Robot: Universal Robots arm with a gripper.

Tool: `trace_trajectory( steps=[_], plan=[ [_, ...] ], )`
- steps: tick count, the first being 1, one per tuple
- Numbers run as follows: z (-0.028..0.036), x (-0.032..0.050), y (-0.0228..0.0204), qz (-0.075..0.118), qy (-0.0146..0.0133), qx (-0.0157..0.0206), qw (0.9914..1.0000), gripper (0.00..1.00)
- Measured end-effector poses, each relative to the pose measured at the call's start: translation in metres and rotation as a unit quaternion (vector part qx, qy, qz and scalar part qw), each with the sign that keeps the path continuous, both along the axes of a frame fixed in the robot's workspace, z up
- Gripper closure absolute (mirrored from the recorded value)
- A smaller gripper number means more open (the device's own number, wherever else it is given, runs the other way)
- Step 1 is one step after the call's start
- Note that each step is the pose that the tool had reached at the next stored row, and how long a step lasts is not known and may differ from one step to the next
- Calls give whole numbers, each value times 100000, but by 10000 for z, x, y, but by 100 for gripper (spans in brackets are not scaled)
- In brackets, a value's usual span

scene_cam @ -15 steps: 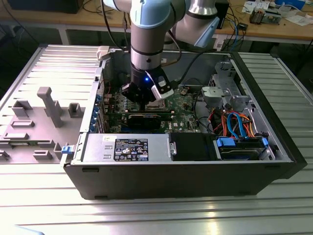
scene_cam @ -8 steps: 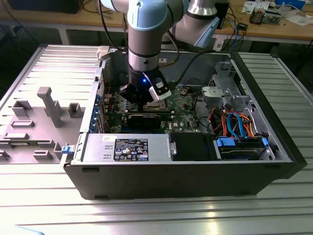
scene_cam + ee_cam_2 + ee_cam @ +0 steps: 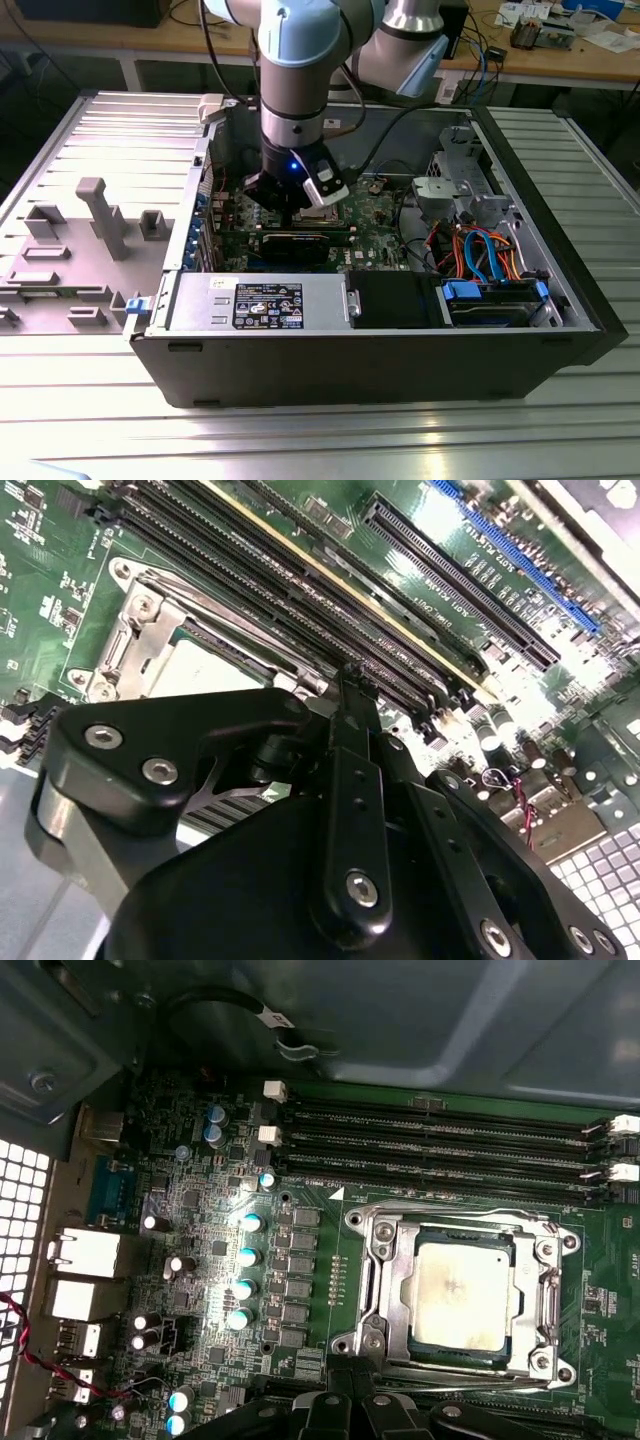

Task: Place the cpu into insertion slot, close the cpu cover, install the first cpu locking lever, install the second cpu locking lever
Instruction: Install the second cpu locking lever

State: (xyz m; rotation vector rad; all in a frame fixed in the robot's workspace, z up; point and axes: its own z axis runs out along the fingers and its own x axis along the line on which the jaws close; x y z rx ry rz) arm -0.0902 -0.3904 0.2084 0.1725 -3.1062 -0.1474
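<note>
I stand over an open dark computer case point(image 3: 350, 360) that lies on its side on a table of ribbed aluminium profiles point(image 3: 300, 440). My arm point(image 3: 300, 60), grey with pale blue joints, reaches down into the case from above.

Along the near wall of the case sits a silver power supply point(image 3: 200, 300). It carries a black label with white print point(image 3: 268, 305), which I cannot make out. Toward the exterior view's right, a drive bay with blue brackets point(image 3: 490, 300) lies beside a bundle of orange, red and blue cables point(image 3: 480, 250).

The green motherboard point(image 3: 200, 1260) covers the floor of the case. Four long black memory slots point(image 3: 440, 1140) run across it, with white latches at their ends. In the second wrist view a long blue card slot point(image 3: 520, 560) lies past the black ones, with fine white lettering on the board beside it.

The insertion slot point(image 3: 372, 1345) lies just beside the memory slots. The cpu cover point(image 3: 395, 1290) lies flat over it, and the cpu point(image 3: 460, 1295) sits inside, its dull silver top showing through the cover's window. The top has faint marks, nothing I can read. Thin metal levers run along two sides of the cover.

My gripper point(image 3: 352, 1385) hangs at the edge of the slot right beside memory slots. Its black fingers point(image 3: 350, 710) are drawn together with nothing between them.

A row of small blue-topped capacitors point(image 3: 248, 1222) stands near the slot.
</note>
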Motion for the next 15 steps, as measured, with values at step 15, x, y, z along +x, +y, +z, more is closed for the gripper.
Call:
trace_trajectory(
  steps=[15],
  plan=[
    [-33,-15,-1,143,-34,1524,99988,89]
  ],
)
